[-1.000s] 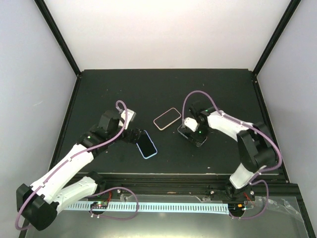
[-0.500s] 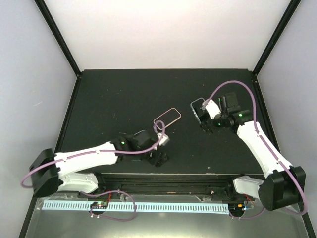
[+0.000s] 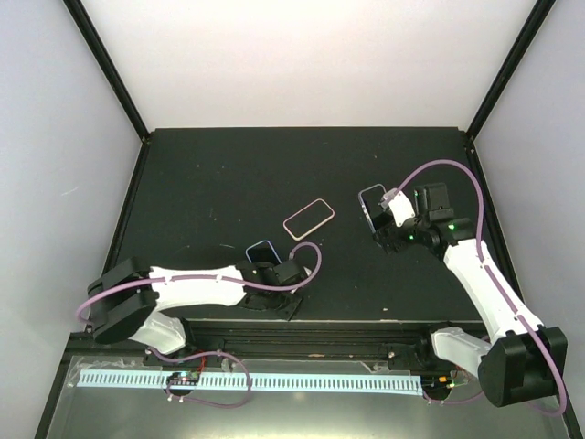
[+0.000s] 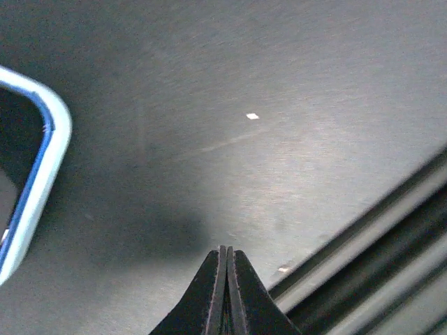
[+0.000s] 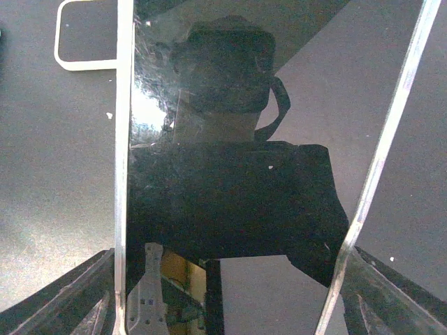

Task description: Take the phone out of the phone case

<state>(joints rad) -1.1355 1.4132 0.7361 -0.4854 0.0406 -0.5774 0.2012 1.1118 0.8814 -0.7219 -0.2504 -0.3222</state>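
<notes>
My right gripper is shut on the phone, a black glass slab with silver edges, and holds it above the mat at the right. In the right wrist view the phone fills the space between both fingers. The empty phone case, a pale thin frame, lies flat mid-table, also seen as the case at that view's top left. My left gripper is shut on nothing, low by the front edge; its fingertips press together.
A blue-rimmed dark slab lies flat just behind my left wrist and shows as a blue-and-white rim at the left of the left wrist view. The black front rail runs close beside the left fingertips.
My left arm swung back low to the front edge and its jaws closed on nothing. My right arm carried the phone up and to the right, away from the case.
</notes>
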